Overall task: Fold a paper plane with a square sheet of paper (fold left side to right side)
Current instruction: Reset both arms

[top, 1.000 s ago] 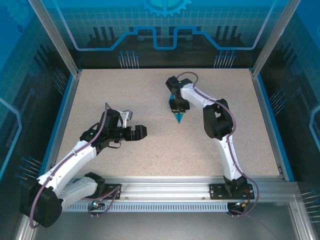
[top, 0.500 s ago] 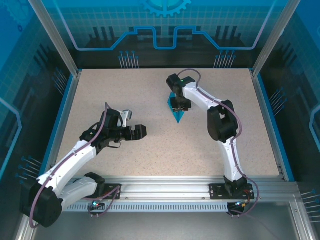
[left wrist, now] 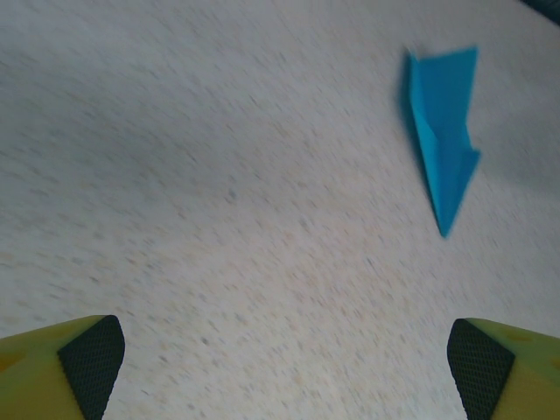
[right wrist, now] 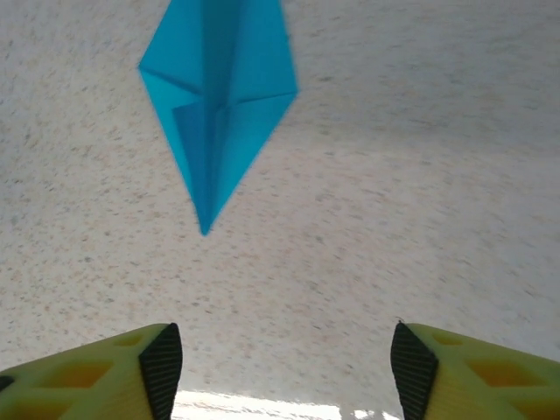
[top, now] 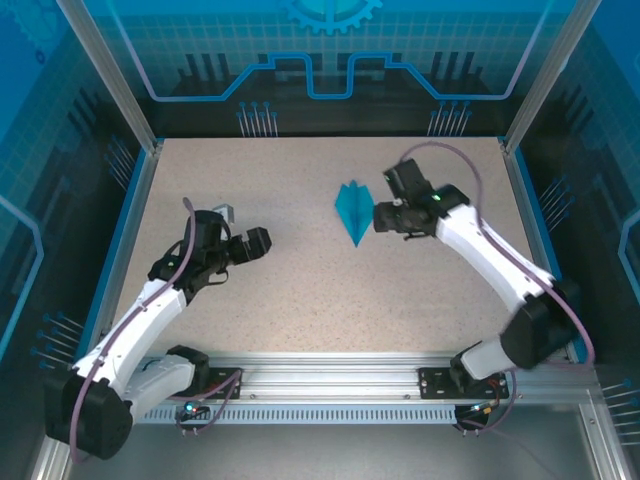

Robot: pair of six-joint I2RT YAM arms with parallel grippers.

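paper plane (top: 352, 210): a slim cyan-blue dart lying flat on the desk (top: 300, 290), in its far middle part, sharp tip turned toward the near edge.
left tool (top: 243, 228): jaws spread wide with nothing between them, over the left part of the desk and well apart from the paper plane.
right tool (top: 385, 215): jaws apart and holding nothing, just beside the paper plane on its right side and not touching it.
left wrist view: the left tool (left wrist: 284, 359) shows both yellow fingers (left wrist: 92, 354) at the bottom corners; the paper plane (left wrist: 442, 140) lies far ahead at the upper right, bare desk in between.
right wrist view: the paper plane (right wrist: 219, 105) lies ahead of the right tool (right wrist: 280, 359), a little left of the middle, its centre crease plain to see, tip toward the fingers, with a stretch of bare desk between.
desk: speckled beige top with a blue rim.
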